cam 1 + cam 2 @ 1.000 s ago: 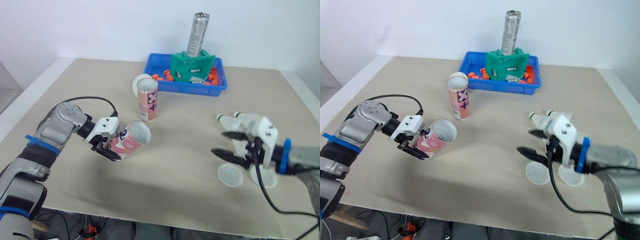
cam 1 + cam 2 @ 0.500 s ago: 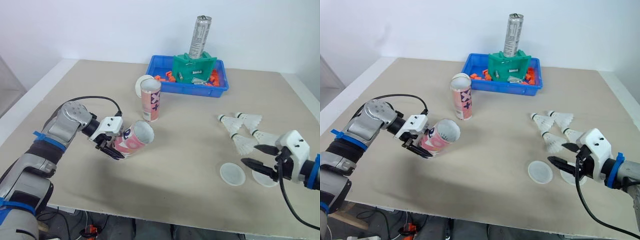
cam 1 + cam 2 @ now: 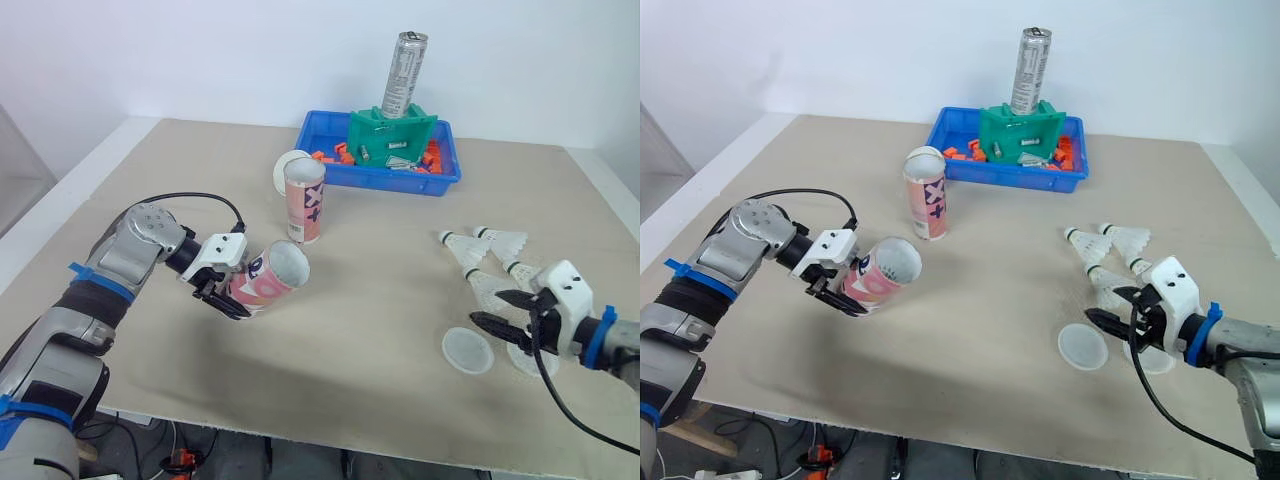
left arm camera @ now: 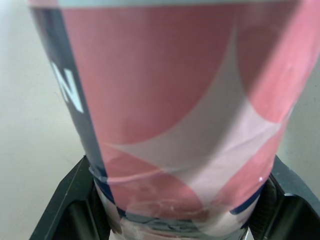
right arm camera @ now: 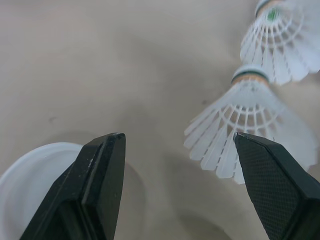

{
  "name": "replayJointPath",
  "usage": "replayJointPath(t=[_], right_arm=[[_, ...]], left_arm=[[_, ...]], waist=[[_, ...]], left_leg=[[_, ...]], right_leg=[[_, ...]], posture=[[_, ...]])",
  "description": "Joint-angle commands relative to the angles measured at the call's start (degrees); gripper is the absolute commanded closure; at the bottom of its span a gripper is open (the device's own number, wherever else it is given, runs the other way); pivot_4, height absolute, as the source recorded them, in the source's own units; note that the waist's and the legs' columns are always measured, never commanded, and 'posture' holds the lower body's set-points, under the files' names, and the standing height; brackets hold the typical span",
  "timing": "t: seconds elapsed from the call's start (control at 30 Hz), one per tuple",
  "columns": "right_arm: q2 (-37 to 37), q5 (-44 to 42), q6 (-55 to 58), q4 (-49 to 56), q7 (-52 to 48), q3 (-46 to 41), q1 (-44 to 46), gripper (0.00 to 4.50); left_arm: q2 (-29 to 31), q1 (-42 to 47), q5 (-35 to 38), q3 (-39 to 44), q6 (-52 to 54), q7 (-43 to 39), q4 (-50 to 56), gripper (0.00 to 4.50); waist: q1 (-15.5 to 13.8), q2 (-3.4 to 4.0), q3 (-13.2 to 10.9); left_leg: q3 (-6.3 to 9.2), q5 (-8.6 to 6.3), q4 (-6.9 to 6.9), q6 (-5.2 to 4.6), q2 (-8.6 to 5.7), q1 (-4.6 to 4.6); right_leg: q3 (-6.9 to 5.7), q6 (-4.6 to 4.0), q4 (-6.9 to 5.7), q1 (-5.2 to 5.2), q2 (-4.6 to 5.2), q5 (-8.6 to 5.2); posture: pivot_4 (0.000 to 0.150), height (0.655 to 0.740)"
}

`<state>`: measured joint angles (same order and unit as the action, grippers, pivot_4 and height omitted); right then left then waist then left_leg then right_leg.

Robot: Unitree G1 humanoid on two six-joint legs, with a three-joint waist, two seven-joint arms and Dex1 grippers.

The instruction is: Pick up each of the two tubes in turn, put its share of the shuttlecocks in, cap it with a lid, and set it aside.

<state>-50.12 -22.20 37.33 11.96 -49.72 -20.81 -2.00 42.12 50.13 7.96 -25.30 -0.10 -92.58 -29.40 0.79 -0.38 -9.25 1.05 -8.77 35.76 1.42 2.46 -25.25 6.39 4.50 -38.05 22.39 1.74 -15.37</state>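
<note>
The tube had a glossy printed wrap; the table was matt and smooth. Lid and shuttlecock looked plastic, translucent and ribbed; the far tray was glossy plastic, the can brushed metal.

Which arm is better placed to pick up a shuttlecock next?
The right. The right gripper is open and close beside the shuttlecocks, while the left gripper is shut on the pink tube, holding it tilted with its open mouth towards the right side.

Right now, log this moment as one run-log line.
left gripper: shut on held tube, tilted | right gripper: open, near shuttlecocks, lids | second tube: upright on table | loading: under way
</note>
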Motion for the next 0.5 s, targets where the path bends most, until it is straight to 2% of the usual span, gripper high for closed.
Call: replayJointPath(t=[0.03,0.37,0.47,0.5], right_arm=[[1.0,0.1,1.0,-0.5,2.8,0.5,2.3,0.77],[3.0,1.3,1.7,-4.5,7.7,3.4,7.2,0.77],[3.3,1.5,1.4,-4.6,8.3,3.5,7.4,1.58],[3.3,1.4,1.5,-4.6,8.5,3.5,7.4,2.10]], left_arm=[[-0.9,-1.0,-0.5,-1.7,-0.1,0.1,-0.2,1.60],[-0.8,-1.0,-0.3,-1.7,0.2,0.1,0.2,1.60],[-0.7,-1.1,-0.3,-1.7,0.3,0.1,0.3,1.60],[-0.7,-1.1,-0.2,-1.8,0.3,0.1,0.4,1.60]], waist=[[0.0,0.00,0.0],[0.0,0.01,0.0],[0.0,0.01,0.0],[0.0,0.01,0.0]], left_leg=[[0.00,0.00,-0.01,0.00,0.01,0.00],[0.00,0.01,-0.02,-0.02,0.00,-0.01],[0.01,0.01,-0.04,-0.02,0.00,-0.01],[0.01,0.01,-0.04,-0.02,0.00,-0.01]], right_leg=[[0.00,0.00,0.00,0.00,0.00,0.00],[-0.01,-0.01,0.00,0.01,0.00,-0.02],[-0.01,0.00,0.00,0.01,0.00,-0.04],[-0.01,0.00,0.00,0.00,0.00,-0.04]], posture=[[0.150,0.7400],[0.150,0.7400],[0.150,0.7400],[0.150,0.7400]])
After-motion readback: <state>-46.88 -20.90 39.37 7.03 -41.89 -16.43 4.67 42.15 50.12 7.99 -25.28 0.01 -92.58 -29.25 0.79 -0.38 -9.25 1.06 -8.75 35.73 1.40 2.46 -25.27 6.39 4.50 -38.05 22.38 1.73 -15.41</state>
